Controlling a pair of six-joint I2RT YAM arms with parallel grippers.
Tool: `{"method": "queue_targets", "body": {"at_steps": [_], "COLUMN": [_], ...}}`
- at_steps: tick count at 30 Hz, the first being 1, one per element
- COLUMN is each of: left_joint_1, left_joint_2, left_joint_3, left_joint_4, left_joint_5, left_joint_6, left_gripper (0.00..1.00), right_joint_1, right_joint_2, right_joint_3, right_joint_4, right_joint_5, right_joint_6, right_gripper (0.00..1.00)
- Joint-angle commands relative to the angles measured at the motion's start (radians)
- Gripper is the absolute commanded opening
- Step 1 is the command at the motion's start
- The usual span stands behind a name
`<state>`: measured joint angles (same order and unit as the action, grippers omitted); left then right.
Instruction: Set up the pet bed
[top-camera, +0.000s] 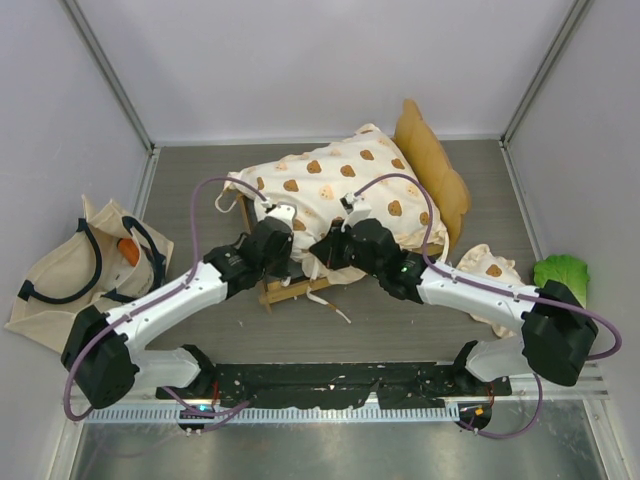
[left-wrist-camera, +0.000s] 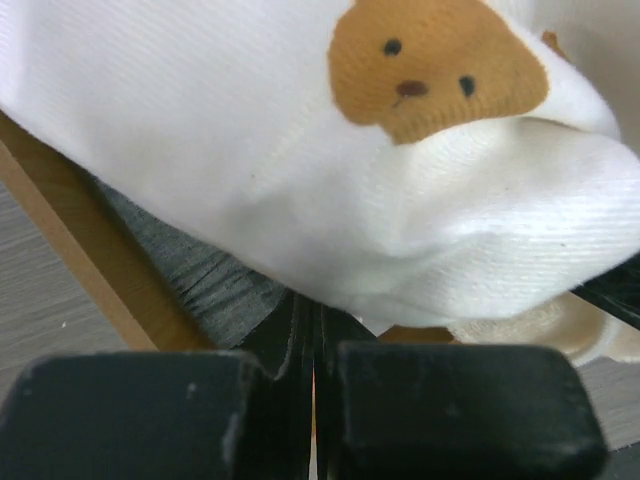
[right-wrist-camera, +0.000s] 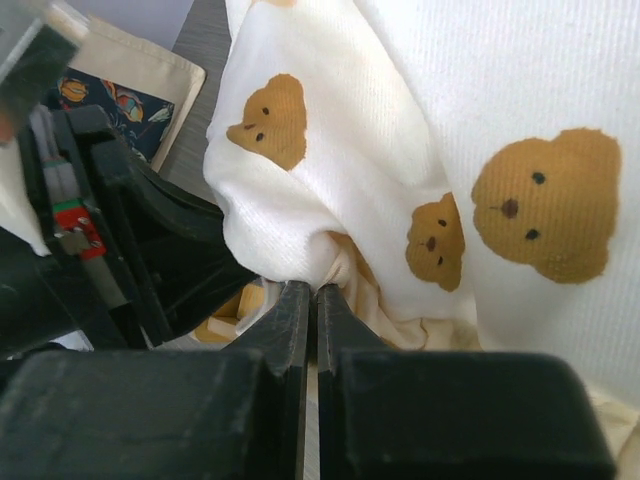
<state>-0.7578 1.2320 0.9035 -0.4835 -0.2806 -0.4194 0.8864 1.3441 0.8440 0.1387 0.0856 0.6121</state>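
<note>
At the far left of the top view a beige tote bag (top-camera: 50, 275) with black handles lies flat on the grey bench (top-camera: 400, 320). Right of it, at the middle of the frame, stands the pet bed (top-camera: 290, 290). Its light-wood frame shows at the lower edge, and the cream bear-print cushion (top-camera: 340, 185) is heaped over it, bulging and not lying flat.

The left claw (left-wrist-camera: 312, 312) sits at the cushion's lower left edge with its fingers pressed together. Their tips are tucked under the overhanging fabric, above the bed's grey base (left-wrist-camera: 205, 275) and beside a wooden rail (left-wrist-camera: 70, 235). Whether any cloth is caught between them cannot be told.

Just to its right, the right claw (right-wrist-camera: 312, 300) is also pressed together, its tip at a fold in the cushion's edge. A pinch of fabric there cannot be confirmed.

Further right, the bed's tan wooden headboard stands at the cushion's upper right side. A small bear-print pillow (top-camera: 490, 272) lies lower right, partly under the right arm. A green lettuce toy (top-camera: 562, 275) lies at the right edge.
</note>
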Motion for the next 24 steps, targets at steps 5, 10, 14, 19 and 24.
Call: {"method": "queue_targets", "body": {"at_steps": [5, 10, 14, 19, 24], "left_joint_1": [0.005, 0.005, 0.005, 0.011, 0.011], "left_joint_2": [-0.052, -0.039, -0.124, -0.209, -0.129], "left_joint_3": [-0.196, -0.190, -0.279, -0.240, -0.236], "left_joint_4": [0.475, 0.407, 0.518, 0.441, 0.391], "left_joint_5": [-0.071, -0.077, -0.142, -0.089, 0.056], "left_joint_6": [0.051, 0.030, 0.017, 0.083, 0.061], "left_gripper": [0.00, 0.00, 0.00, 0.00, 0.00], "right_joint_1": [0.011, 0.011, 0.013, 0.017, 0.016], "right_joint_2": [0.021, 0.013, 0.018, 0.023, 0.029], "right_joint_3": [0.061, 0.055, 0.052, 0.055, 0.052], "right_joint_4": [0.073, 0.071, 0.079, 0.076, 0.096], "right_joint_5": [0.003, 0.009, -0.006, -0.014, -0.021], "right_joint_6": [0.009, 0.009, 0.012, 0.020, 0.025], "right_gripper": [0.06, 0.06, 0.06, 0.06, 0.06]}}
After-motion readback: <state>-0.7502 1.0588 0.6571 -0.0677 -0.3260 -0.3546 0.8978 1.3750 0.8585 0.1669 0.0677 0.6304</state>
